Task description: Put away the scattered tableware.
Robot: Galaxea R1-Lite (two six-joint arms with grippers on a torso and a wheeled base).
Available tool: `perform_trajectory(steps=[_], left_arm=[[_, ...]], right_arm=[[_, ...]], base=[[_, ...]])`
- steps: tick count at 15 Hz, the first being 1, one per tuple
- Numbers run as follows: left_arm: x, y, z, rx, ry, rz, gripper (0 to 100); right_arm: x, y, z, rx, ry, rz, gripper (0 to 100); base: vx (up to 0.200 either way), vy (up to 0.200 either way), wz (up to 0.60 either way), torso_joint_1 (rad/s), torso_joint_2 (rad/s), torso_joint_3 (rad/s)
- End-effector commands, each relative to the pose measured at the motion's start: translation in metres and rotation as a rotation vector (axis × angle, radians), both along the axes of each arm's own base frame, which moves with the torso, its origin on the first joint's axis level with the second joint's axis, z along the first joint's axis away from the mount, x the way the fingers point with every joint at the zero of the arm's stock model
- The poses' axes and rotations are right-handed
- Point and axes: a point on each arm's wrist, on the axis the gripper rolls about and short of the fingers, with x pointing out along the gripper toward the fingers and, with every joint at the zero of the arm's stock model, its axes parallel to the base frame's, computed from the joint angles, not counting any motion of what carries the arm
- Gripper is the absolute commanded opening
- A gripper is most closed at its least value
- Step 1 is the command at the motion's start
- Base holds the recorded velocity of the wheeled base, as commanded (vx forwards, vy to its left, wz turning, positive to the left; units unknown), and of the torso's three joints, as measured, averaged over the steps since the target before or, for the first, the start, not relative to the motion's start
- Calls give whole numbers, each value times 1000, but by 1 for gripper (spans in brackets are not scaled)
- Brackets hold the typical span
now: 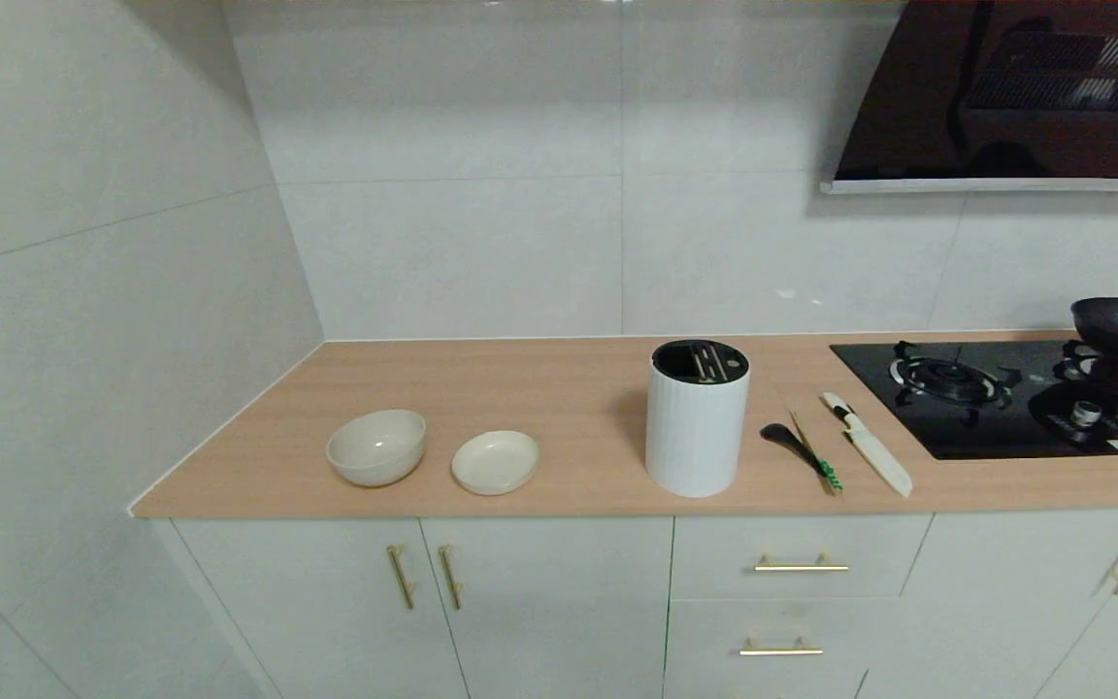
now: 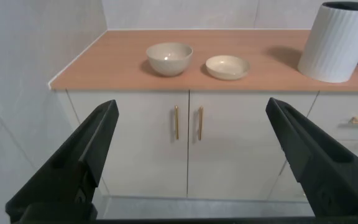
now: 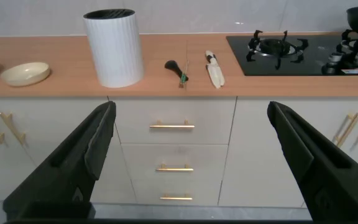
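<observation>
Knife, spoon, likely chopsticks on counter, well beyond left tool, right tool, both released.

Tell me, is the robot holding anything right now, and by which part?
Nothing is held. The left gripper and the right gripper are both open and empty, short of the counter where the bowl and knife lie.

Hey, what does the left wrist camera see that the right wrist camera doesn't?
Only the left wrist view: the left end of the wooden counter, meeting the grey tiled side wall.
Only the right wrist view: the white-handled knife and the black gas hob.
Both: the white ribbed cylindrical holder, the shallow cream dish and the deep cream bowl, though only the bowl's edge shows in the right wrist view.
</observation>
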Motion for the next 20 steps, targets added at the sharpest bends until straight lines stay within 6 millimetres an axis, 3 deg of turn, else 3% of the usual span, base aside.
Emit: perform_trajectory(steps=[1, 20], left_arm=[[0, 0, 0, -1, 0, 1, 100], [0, 0, 0, -1, 0, 1, 100]], right_arm=[[0, 0, 0, 0, 0, 1, 100], [0, 0, 0, -2, -1, -2, 100]], base=[[0, 200, 0, 2, -12, -2], [0, 200, 0, 4, 3, 3]])
